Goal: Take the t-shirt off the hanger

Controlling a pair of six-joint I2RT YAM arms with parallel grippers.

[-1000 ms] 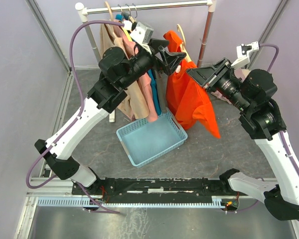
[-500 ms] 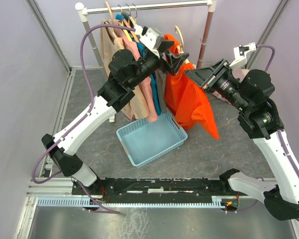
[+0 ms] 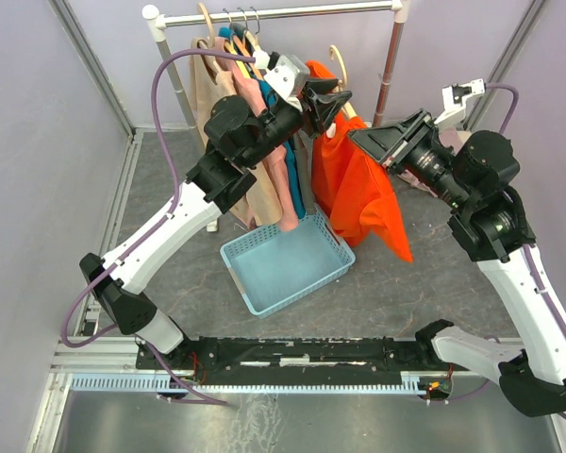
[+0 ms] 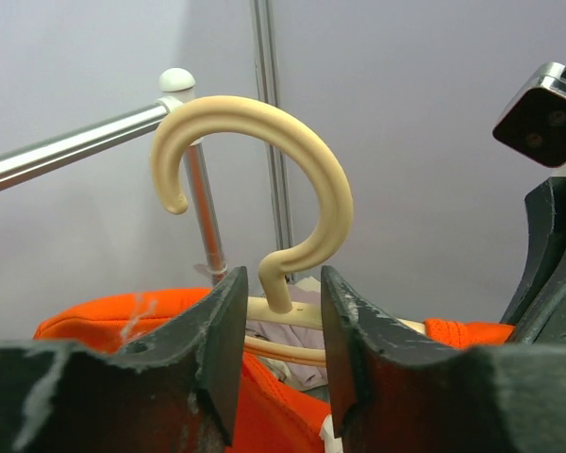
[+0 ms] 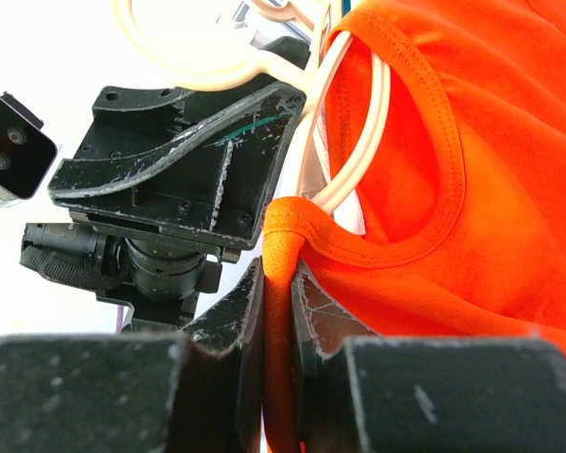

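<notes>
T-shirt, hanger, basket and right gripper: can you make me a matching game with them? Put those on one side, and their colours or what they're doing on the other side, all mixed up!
Column one:
1. t-shirt
2. hanger
3. basket
4. right gripper

Column two:
A. light blue
B. pinching the t-shirt
C. orange
D. cream

Right pairs: 1-C, 2-D, 3-A, 4-B.

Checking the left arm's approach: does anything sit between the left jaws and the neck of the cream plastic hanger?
Nothing visible does. The left gripper straddles the neck of the cream plastic hanger, with only open gaps either side. The orange t-shirt hangs below, its collar pinched by the right gripper.
</notes>
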